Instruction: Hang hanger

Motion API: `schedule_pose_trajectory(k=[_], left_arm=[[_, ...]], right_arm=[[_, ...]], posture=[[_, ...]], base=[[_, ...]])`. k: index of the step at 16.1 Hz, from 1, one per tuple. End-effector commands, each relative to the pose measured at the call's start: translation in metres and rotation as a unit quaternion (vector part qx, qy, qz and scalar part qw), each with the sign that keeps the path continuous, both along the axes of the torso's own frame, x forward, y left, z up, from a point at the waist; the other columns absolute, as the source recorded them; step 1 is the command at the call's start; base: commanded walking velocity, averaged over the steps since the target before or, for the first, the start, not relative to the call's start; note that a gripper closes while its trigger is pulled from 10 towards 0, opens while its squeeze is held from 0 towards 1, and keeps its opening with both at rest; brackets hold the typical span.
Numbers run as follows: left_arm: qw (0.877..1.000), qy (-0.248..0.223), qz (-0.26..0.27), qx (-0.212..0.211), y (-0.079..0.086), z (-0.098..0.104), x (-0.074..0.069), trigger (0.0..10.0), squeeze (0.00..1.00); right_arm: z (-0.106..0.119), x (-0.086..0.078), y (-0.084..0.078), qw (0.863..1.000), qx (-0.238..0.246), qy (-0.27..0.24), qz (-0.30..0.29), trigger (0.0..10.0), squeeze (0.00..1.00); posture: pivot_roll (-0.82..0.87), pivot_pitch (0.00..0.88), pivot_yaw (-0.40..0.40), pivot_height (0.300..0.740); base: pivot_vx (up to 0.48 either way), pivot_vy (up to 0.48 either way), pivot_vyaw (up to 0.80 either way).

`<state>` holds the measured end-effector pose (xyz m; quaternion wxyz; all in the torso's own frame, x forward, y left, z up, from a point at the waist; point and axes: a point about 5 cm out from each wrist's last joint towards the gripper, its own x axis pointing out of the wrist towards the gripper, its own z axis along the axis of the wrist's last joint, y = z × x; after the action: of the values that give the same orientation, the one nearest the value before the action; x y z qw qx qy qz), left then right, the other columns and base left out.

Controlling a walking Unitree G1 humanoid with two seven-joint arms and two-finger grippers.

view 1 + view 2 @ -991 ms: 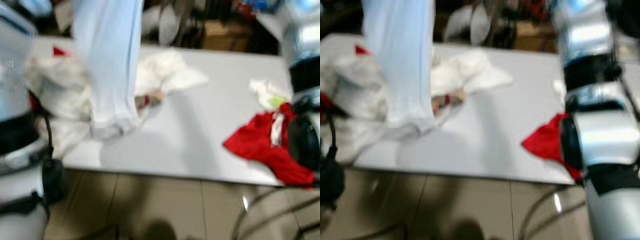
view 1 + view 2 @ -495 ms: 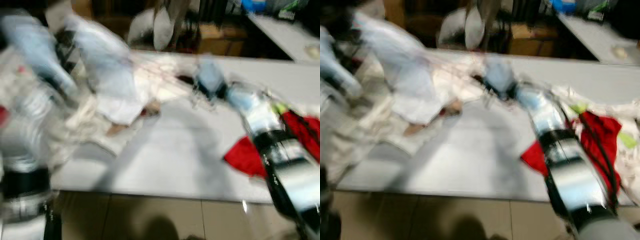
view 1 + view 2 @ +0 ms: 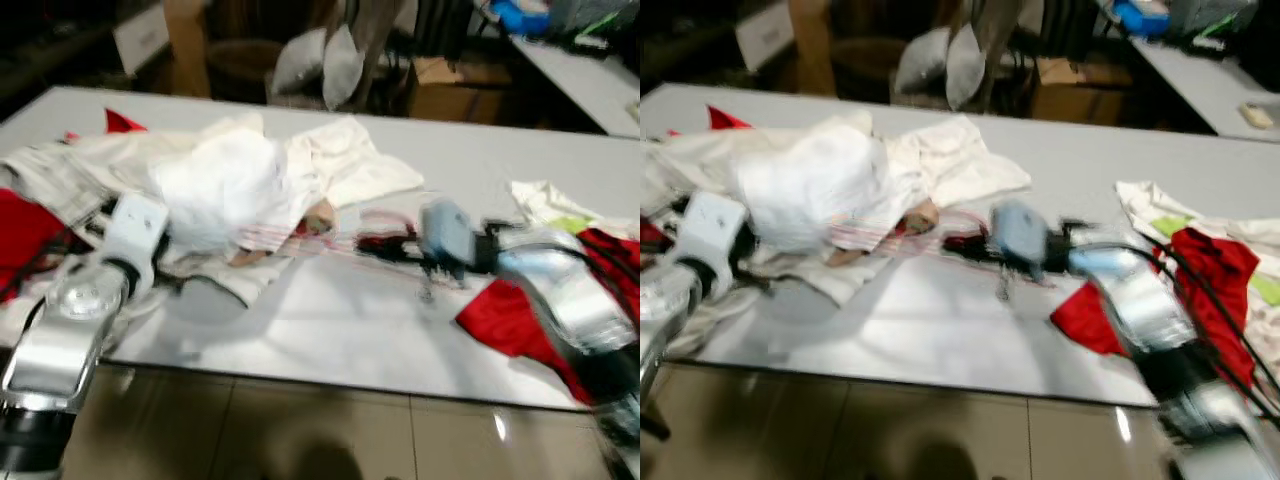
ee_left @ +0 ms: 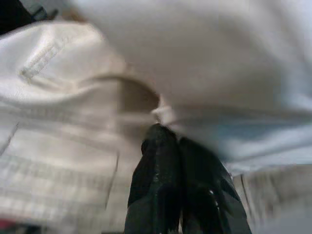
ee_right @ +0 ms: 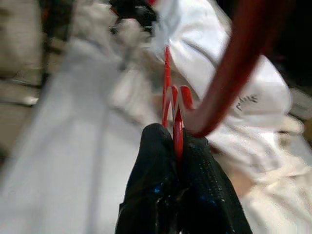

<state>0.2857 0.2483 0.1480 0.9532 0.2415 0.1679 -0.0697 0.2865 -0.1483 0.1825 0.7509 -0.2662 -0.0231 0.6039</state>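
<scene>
2 arms are stretched low over the counter (image 3: 330, 330). 1 red hanger (image 5: 171, 105) is clamped in the right gripper (image 5: 176, 141); the left gripper (image 4: 168, 141), fingers pressed together, is buried in 1 white garment (image 3: 225, 185) ahead of it.

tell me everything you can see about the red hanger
The red hanger is thin, glossy, and looks like plastic or coated wire. It lies low over the white table, stretching from the right hand, whose black fingers are shut on it, towards the pile of white clothes. In the blurred eye views it is a faint red streak.
</scene>
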Motion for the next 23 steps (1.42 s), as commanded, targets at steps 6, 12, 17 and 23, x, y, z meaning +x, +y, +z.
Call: schedule_pose_trajectory(k=[6,12,17,23], left_arm=[[0.998,-0.032,0.032,0.036,0.038,0.029,0.006,10.0,1.00],[0.992,-0.073,0.063,0.075,0.062,0.043,0.023,10.0,1.00],[0.979,-0.171,-0.094,-0.065,0.021,0.089,0.030,10.0,1.00],[0.977,-0.206,0.022,-0.047,0.045,0.088,0.030,10.0,1.00]], right_arm=[[0.000,-0.028,-0.032,0.992,-0.106,0.059,-0.026,10.0,0.00],[0.012,-0.025,-0.066,0.981,-0.149,0.061,-0.107,10.0,0.00],[0.031,0.009,-0.050,0.973,-0.020,-0.009,-0.229,10.0,0.00],[0.043,0.019,-0.020,0.956,0.162,0.020,-0.243,10.0,0.00]], posture=[[-0.13,0.000,0.027,0.740],[-0.13,0.000,0.029,0.740],[-0.13,0.000,0.031,0.740],[-0.11,0.000,0.031,0.740]], base=[[0.000,0.000,0.00],[0.000,0.000,0.00],[0.000,0.000,0.00],[0.000,0.000,0.00]])
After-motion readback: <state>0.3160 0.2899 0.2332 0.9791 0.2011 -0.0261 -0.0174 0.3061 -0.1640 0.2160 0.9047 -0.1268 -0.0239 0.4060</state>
